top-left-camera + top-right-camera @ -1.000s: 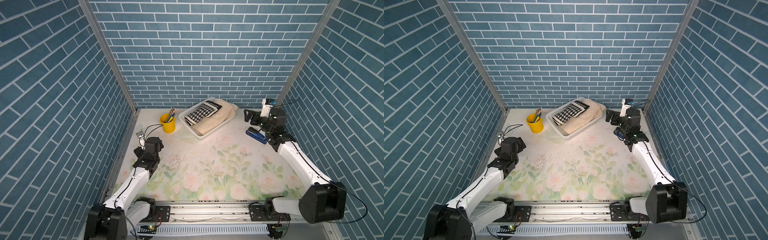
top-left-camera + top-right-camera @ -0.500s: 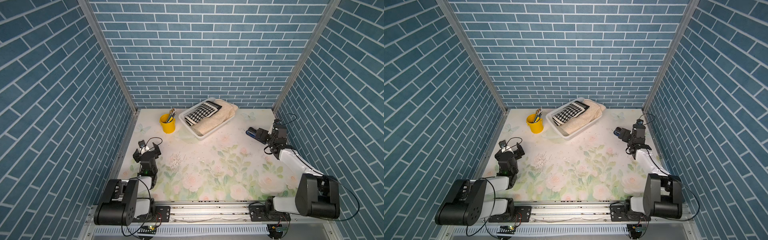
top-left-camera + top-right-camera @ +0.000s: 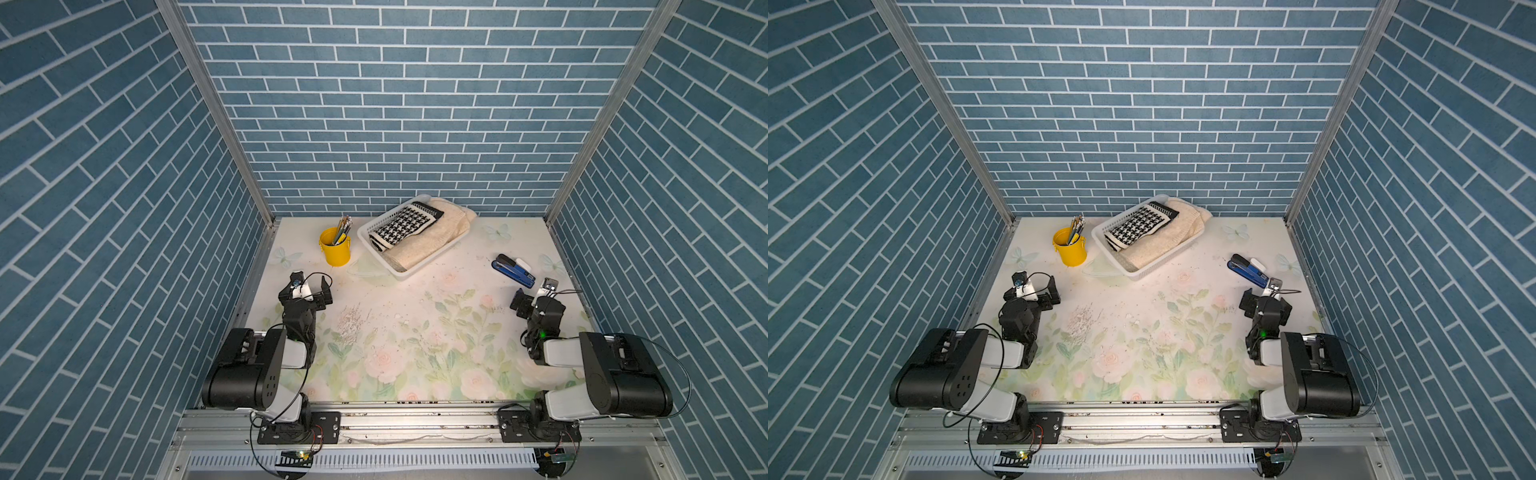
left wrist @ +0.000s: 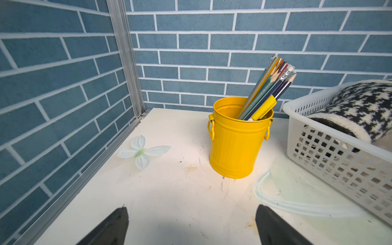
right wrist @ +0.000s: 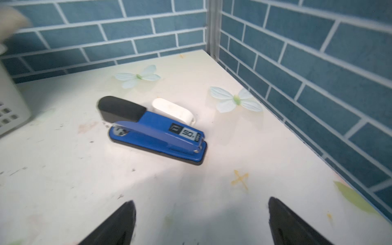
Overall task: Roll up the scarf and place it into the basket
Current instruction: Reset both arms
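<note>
1. The houndstooth scarf [image 3: 405, 222] is lying rolled inside the basket [image 4: 339, 165], resting against a cream knit [image 3: 432, 239].
2. My left gripper [image 4: 191, 209] is hovering well apart from the basket, jaws spread wide, gripping nothing.
3. My right gripper [image 5: 201, 200] is likewise standing fully spread and empty, well apart from the basket.

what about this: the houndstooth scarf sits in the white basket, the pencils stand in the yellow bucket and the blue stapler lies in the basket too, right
Not quite: the blue stapler lies on the table, apart from the white basket, as both top views show. The houndstooth scarf does sit in the basket and the pencils stand in the yellow bucket.
</note>
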Controlling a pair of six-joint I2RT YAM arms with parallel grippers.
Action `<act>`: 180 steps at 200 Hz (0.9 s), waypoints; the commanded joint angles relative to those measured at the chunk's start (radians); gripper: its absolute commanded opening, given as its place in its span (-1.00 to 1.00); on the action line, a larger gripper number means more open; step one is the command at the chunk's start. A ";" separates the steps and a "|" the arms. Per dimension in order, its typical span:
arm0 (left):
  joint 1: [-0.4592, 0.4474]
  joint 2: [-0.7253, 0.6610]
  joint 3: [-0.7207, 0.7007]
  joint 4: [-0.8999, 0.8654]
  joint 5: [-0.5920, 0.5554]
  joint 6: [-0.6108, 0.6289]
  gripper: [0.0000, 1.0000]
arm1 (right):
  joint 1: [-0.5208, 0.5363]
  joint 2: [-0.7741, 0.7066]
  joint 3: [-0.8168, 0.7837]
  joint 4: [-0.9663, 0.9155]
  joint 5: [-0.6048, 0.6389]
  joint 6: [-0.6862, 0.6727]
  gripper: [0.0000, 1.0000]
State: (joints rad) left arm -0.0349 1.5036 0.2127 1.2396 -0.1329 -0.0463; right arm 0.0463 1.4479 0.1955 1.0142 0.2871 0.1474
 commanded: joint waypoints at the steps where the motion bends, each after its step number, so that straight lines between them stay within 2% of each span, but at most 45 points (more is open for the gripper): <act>1: 0.007 -0.002 0.014 -0.010 0.020 0.016 0.99 | 0.060 0.031 -0.011 0.315 0.029 -0.161 0.99; 8: 0.007 0.001 0.012 0.002 0.021 0.016 1.00 | 0.063 0.048 0.003 0.283 -0.031 -0.174 0.99; 17: 0.007 0.000 0.010 0.002 0.021 0.016 1.00 | 0.055 0.114 -0.010 0.404 -0.067 -0.186 0.99; 24: 0.007 0.000 0.013 -0.004 0.020 0.017 1.00 | 0.042 0.076 0.009 0.286 -0.089 -0.163 0.99; 30: 0.007 0.000 0.010 0.001 0.020 0.016 0.99 | 0.027 0.102 0.001 0.352 -0.121 -0.165 0.99; 39: 0.006 -0.001 0.010 0.003 0.020 0.017 1.00 | 0.026 0.079 0.012 0.287 -0.119 -0.161 0.99; 47: 0.006 -0.001 0.012 0.000 0.020 0.016 1.00 | 0.030 0.098 -0.006 0.364 -0.100 -0.168 0.99; 56: 0.006 0.001 0.014 -0.005 0.028 0.021 1.00 | 0.039 0.083 -0.007 0.331 -0.049 -0.155 0.99; 62: 0.006 0.001 0.018 -0.013 0.029 0.022 1.00 | 0.040 0.096 -0.015 0.376 -0.045 -0.158 0.99; 70: 0.006 0.000 0.015 -0.009 0.030 0.022 0.99 | 0.039 0.082 -0.008 0.334 -0.043 -0.150 0.99; 97: 0.006 0.001 0.014 -0.007 0.029 0.023 1.00 | 0.049 0.088 -0.013 0.358 -0.037 -0.166 0.99; 118: 0.006 -0.001 0.015 -0.008 0.029 0.022 1.00 | 0.050 0.088 -0.001 0.332 -0.085 -0.178 0.99; 147: 0.006 -0.001 0.014 -0.008 0.029 0.022 0.99 | 0.048 0.091 -0.001 0.331 -0.090 -0.179 0.99; 162: 0.006 0.000 0.015 -0.008 0.030 0.022 1.00 | 0.002 0.091 0.021 0.290 -0.181 -0.154 0.99; 180: 0.006 0.000 0.015 -0.008 0.029 0.022 1.00 | 0.003 0.092 0.017 0.300 -0.174 -0.157 0.99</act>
State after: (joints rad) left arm -0.0349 1.5036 0.2150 1.2312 -0.1101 -0.0330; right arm 0.0628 1.5352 0.1982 1.3121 0.1635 -0.0013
